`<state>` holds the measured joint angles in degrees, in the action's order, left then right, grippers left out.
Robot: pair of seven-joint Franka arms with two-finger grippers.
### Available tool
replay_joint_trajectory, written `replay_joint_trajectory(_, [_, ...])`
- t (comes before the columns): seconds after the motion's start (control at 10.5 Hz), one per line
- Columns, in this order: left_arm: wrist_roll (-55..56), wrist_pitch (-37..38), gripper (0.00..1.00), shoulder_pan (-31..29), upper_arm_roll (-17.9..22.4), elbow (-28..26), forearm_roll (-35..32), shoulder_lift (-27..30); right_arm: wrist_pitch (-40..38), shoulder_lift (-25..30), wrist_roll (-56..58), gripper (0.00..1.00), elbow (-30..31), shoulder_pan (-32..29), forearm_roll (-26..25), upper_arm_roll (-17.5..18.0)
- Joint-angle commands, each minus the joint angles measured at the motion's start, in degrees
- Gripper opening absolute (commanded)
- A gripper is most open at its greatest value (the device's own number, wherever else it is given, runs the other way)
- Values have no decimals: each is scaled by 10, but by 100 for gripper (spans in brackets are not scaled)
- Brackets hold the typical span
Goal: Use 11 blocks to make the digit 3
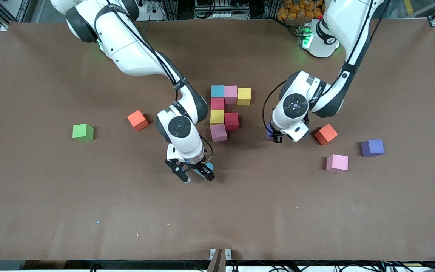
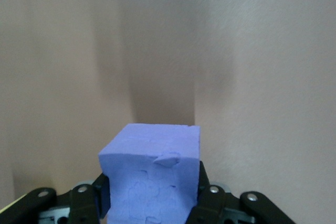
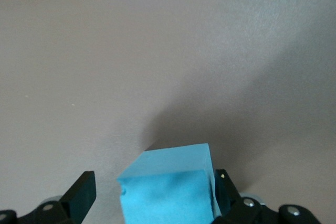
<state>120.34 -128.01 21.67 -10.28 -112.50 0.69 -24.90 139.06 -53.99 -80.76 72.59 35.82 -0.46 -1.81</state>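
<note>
The brown table [image 1: 51,211] carries everything, and near its middle sits the unfinished digit 3 [image 1: 227,112], a cluster of seven touching cubes that serves here as the landmark: a cyan cube [image 1: 217,91], a pink cube [image 1: 230,94] and a yellow cube [image 1: 244,96] form its bar farthest from the front camera, and a red cube [image 1: 217,103], a second yellow cube [image 1: 216,116] and a second pink cube [image 1: 218,132] run as a column toward the camera, with a second red cube [image 1: 231,120] touching the column on the left arm's side. The right arm reaches in over the table nearer the camera than the figure, and the right gripper [image 1: 195,174] stands there with its jaws spread wide around a cyan block [image 3: 170,187], one finger close against it and the other clear of it. The left gripper [image 1: 276,136] hangs just off the figure toward the left arm's end, its jaws narrowed and clamped on a purple block [image 2: 152,174]. Loose blocks lie well apart from the figure: toward the left arm's end an orange block [image 1: 326,134], a pink block [image 1: 337,163] and a second purple block [image 1: 372,147]; toward the right arm's end another orange block [image 1: 138,120] and, farther out, a green cube [image 1: 83,132].
</note>
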Motion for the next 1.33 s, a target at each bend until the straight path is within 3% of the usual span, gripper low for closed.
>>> replay_joint_trajectory(0.0, [12,6,16,3,-16,4,42,-1,-33,-24,-5,90,-29,2,-43,1])
replay_joint_trajectory(0.1, [27,-5,16,3,-18,0,44,-1,-52,-24,3,78,-29,2,-60,1])
replay_joint_trajectory(0.29, [47,-49,16,10,-25,-21,44,-1,-60,-24,31,29,-28,2,-59,8])
replay_joint_trajectory(0.38, [52,-56,16,11,-26,-25,44,-2,-59,-23,39,14,-29,2,-59,9])
replay_joint_trajectory(0.48, [58,-60,16,15,-29,-28,44,-3,-60,-21,54,5,-29,2,-59,17])
replay_joint_trajectory(0.57, [73,-79,16,24,-29,-34,44,-5,-66,-18,80,0,-29,2,-59,28])
replay_joint_trajectory(1.05, [129,-111,16,51,-29,-33,42,-19,-71,-18,275,0,-31,9,-62,45])
replay_joint_trajectory(1.24, [133,-115,16,59,-29,-29,41,-28,-69,-23,293,0,-45,12,-61,46])
